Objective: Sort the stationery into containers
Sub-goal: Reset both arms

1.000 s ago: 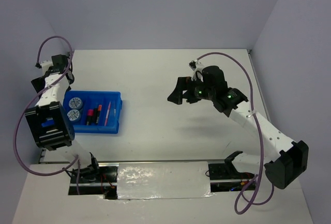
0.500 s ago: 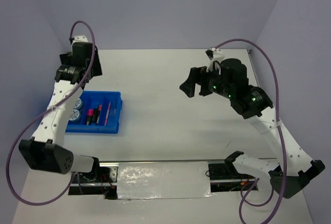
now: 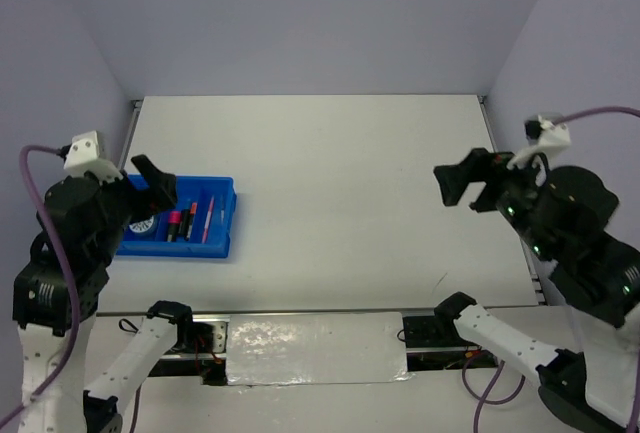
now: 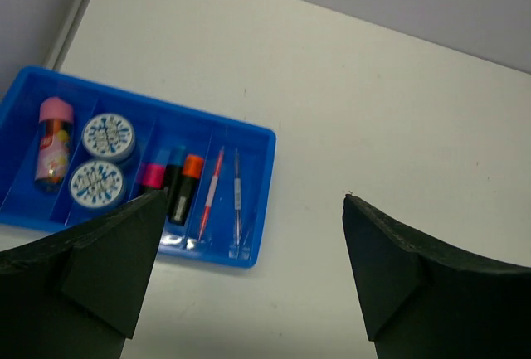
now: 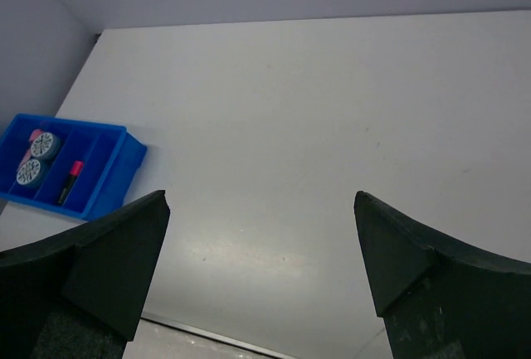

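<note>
The blue tray (image 3: 190,249) lies at the table's left. In the left wrist view the tray (image 4: 211,253) holds a pink capsule case (image 4: 53,142) in its left compartment and two blue-white discs (image 4: 108,135) in the next one. The third one holds highlighters with pink (image 4: 152,177), blue and orange (image 4: 192,167) caps. The right one holds a pink pen (image 4: 212,193) and a grey pen (image 4: 236,197). My left gripper (image 3: 150,188) (image 4: 252,196) is open and empty, high above the tray. My right gripper (image 3: 465,183) (image 5: 261,196) is open and empty, high over the table's right side.
The right wrist view shows the tray (image 5: 120,183) far left with the discs (image 5: 35,158) and one highlighter (image 5: 68,181) in it. Grey walls close the table at the back and both sides. A metal rail (image 3: 310,338) runs along the near edge.
Both arms have swung up and back. My left gripper moved from low at the tray's left side to above its left end. My right gripper moved from table centre to the right. Both stayed open.
</note>
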{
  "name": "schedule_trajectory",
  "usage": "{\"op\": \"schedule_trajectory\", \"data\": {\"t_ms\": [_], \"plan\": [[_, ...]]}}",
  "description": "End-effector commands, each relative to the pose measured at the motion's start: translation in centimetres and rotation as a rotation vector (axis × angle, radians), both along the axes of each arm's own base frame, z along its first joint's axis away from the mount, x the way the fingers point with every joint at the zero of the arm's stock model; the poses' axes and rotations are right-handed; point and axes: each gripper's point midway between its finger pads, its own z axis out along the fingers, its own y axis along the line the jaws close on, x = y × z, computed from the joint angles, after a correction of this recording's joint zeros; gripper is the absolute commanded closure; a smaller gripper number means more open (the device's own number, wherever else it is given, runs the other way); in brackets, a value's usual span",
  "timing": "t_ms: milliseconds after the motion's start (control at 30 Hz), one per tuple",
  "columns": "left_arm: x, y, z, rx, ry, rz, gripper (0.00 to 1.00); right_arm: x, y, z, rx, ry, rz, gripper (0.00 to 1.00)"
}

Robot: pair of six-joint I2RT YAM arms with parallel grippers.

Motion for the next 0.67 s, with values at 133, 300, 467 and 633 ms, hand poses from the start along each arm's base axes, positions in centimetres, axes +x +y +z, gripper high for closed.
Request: {"op": "schedule_trajectory", "data": {"t_ms": [133, 300, 467, 633], "plan": [[-7.1, 3.4, -2.3, 0.034, 0.032, 0.133, 0.01, -5.9, -5.0, -4.1, -0.007, 0.062, -0.096, 0.00], [-10.2, 5.3, -2.5, 0.075, 0.016, 0.201, 0.01, -7.9, -6.8, -6.1, 0.009, 0.082, -0.140, 0.00], [-10.8, 6.3, -2.1, 0.106, -0.014, 0.238, 0.01, -8.3, -7.0, -6.3, 0.025, 0.066, -0.142, 0.00], [-10.7, 6.8, -1.1, 0.096, -0.059, 0.272, 0.01, -8.2, -7.1, -6.4, 0.024, 0.072, -0.153, 0.00]]}}
